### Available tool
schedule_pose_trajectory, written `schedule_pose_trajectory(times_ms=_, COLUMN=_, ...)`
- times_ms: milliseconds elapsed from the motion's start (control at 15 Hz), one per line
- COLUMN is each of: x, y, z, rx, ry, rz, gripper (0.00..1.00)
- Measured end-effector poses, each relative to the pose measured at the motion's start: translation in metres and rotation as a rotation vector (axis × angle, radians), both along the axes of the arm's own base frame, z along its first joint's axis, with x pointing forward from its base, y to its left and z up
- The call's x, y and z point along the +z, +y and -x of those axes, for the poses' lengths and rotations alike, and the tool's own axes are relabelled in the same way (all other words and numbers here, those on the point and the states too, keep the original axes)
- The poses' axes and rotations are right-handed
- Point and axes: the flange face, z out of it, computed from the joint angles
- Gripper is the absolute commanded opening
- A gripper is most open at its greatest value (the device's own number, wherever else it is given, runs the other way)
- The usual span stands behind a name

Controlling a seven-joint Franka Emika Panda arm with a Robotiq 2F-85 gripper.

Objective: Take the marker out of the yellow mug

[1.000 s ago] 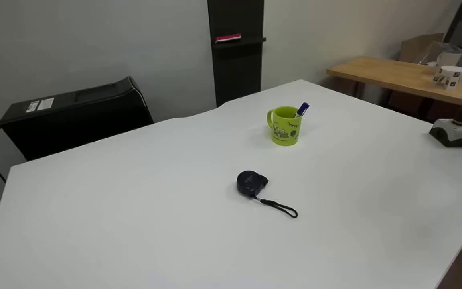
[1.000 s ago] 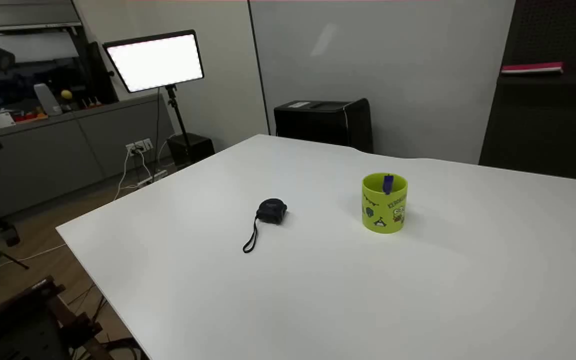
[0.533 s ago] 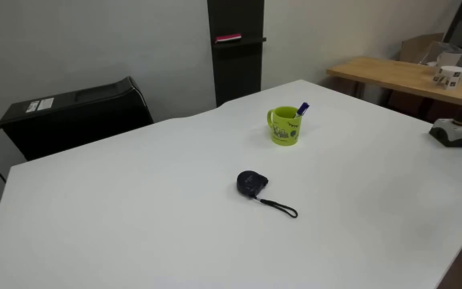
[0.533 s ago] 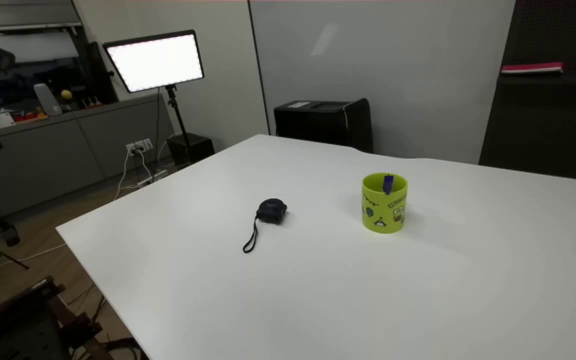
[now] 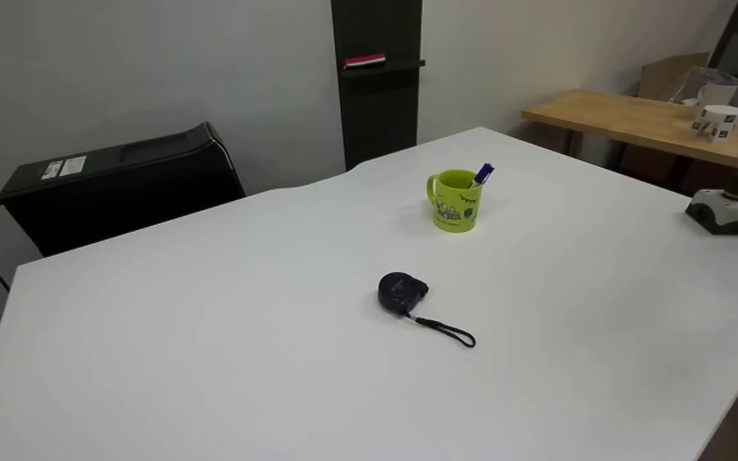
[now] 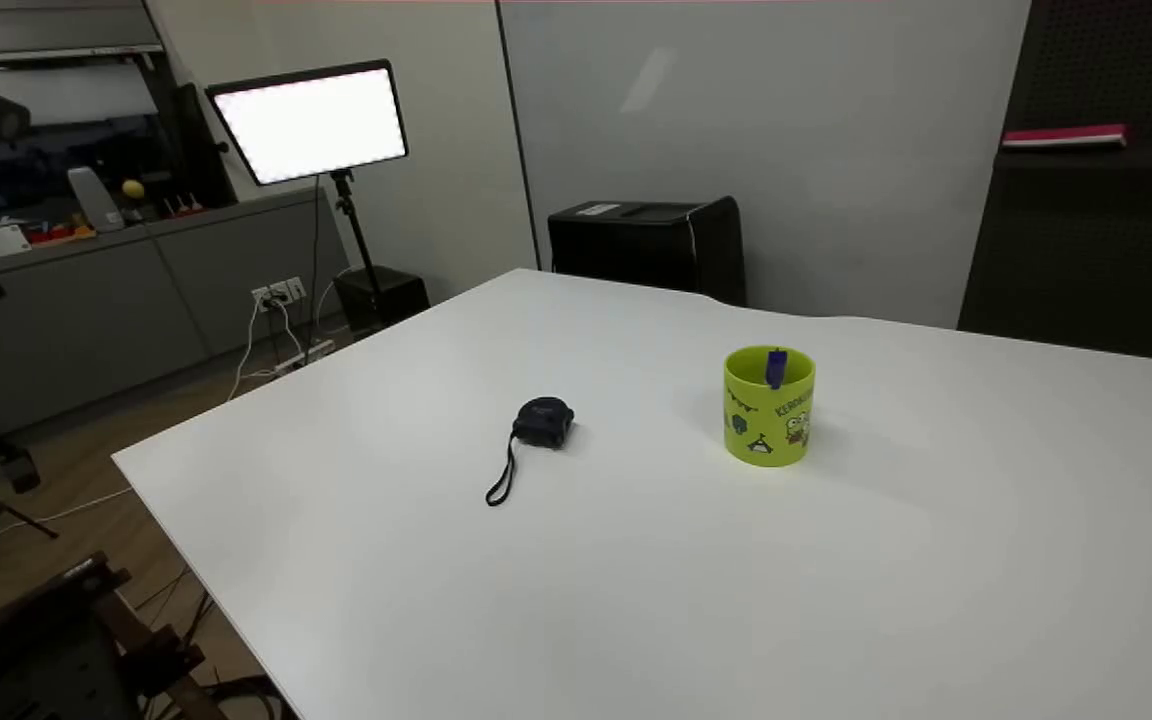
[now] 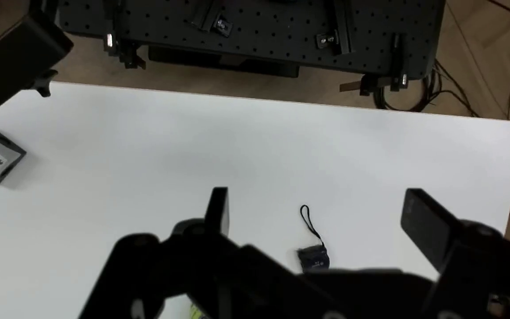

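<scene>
The yellow-green mug (image 5: pixel 453 214) stands upright on the white table in both exterior views (image 6: pixel 764 432). The marker (image 5: pixel 483 174) leans inside it, its dark blue cap sticking out above the rim; the cap also shows in an exterior view (image 6: pixel 776 369). Most of its white body is hidden in the mug. My gripper (image 7: pixel 318 201) shows only in the wrist view, wide open with nothing between its fingers, high above the table. Only a sliver of the mug (image 7: pixel 196 313) shows there at the bottom edge, behind the gripper; the marker is hidden in that view.
A black tape measure (image 5: pixel 400 293) with a cord loop lies on the table near the mug (image 6: pixel 543 423); it shows in the wrist view (image 7: pixel 314 257) too. A grey-white box with a dark knob (image 5: pixel 728 211) sits at the table's side. A black case (image 5: pixel 125 186) stands behind the table.
</scene>
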Motion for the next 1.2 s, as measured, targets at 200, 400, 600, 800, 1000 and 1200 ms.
schedule_pose_trajectory(times_ms=200, x=-0.011, y=-0.007, z=-0.017, rx=0.06, ry=-0.031, rz=-0.005, gripper=1.0)
schedule_pose_trajectory(times_ms=400, x=-0.029, y=-0.016, z=-0.035, rx=0.16, ry=-0.04, rz=-0.024, gripper=1.0)
schedule_pose_trajectory(times_ms=600, x=-0.047, y=-0.024, z=-0.053, rx=0.295, ry=0.006, rz=-0.067, gripper=1.0)
schedule_pose_trajectory(times_ms=800, x=-0.06, y=-0.035, z=-0.071, rx=0.422, ry=0.08, rz=-0.086, gripper=1.0)
schedule_pose_trajectory(times_ms=1000, x=-0.066, y=-0.053, z=-0.093, rx=0.476, ry=0.139, rz=0.052, gripper=1.0)
schedule_pose_trajectory(times_ms=1200, x=-0.066, y=-0.072, z=-0.112, rx=0.533, ry=0.164, rz=0.229, gripper=1.0)
